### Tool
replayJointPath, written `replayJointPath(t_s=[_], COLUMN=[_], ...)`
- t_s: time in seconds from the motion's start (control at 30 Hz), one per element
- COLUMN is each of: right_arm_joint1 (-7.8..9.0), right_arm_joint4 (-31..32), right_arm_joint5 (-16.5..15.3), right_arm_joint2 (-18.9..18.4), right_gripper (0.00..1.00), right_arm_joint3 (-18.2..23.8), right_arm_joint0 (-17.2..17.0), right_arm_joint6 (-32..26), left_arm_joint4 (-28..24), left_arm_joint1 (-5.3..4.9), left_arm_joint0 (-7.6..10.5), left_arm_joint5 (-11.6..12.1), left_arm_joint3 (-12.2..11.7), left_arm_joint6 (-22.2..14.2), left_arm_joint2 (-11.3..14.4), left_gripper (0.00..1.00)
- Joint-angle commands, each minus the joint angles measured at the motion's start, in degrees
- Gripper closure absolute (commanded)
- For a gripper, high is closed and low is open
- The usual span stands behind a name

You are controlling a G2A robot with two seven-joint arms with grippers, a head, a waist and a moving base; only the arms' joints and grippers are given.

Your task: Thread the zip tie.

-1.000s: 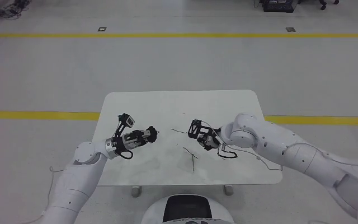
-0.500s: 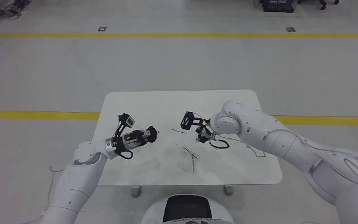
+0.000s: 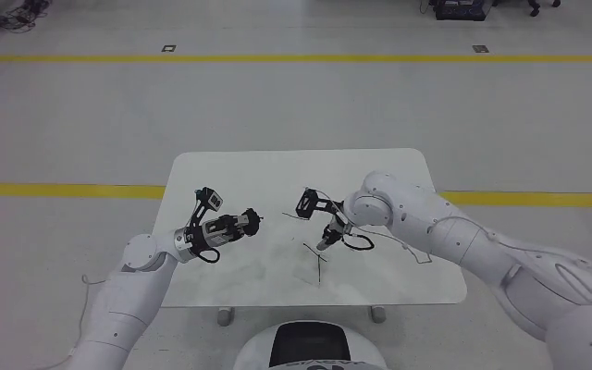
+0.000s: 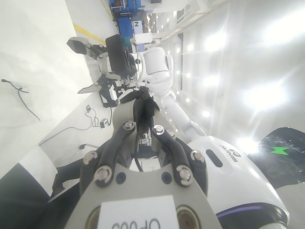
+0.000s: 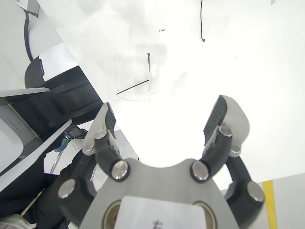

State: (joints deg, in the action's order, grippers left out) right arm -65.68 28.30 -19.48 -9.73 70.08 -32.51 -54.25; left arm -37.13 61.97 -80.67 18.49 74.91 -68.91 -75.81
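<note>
Fingers (image 5: 214, 116) of right gripper (image 5: 164, 114) spread; two zip ties (image 5: 148, 72) touching.

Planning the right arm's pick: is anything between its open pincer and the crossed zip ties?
Nothing visible does. The right pincer hangs open above the table, with only bare white surface between it and the crossed zip ties. A single zip tie lies farther off, apart from them.
</note>
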Motion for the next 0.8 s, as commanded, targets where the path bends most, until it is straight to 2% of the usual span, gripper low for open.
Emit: replayJointPath(t_s=[0.0,0.13,0.23,0.77], right_arm_joint1=[-1.14,-3.72,-4.82,-4.82], right_arm_joint4=[-0.4,-2.0,-3.0,-3.0], right_arm_joint5=[0.0,0.0,0.0,0.0], right_arm_joint2=[0.0,0.0,0.0,0.0], right_gripper=[0.00,0.00,0.00,0.00], right_arm_joint3=[-1.8,-6.5,-8.5,-8.5], right_arm_joint0=[-0.3,-0.7,-0.8,-0.8], right_arm_joint6=[0.2,1.2,2.3,2.3], left_arm_joint4=[0.0,0.0,0.0,0.0], left_arm_joint1=[0.00,0.00,0.00,0.00], left_arm_joint0=[0.00,0.00,0.00,0.00], left_arm_joint5=[0.0,0.0,0.0,0.0], left_arm_joint3=[0.0,0.0,0.0,0.0], left_arm_joint6=[0.0,0.0,0.0,0.0], left_arm_joint2=[0.0,0.0,0.0,0.0], left_gripper=[1.00,1.00,1.00,1.00])
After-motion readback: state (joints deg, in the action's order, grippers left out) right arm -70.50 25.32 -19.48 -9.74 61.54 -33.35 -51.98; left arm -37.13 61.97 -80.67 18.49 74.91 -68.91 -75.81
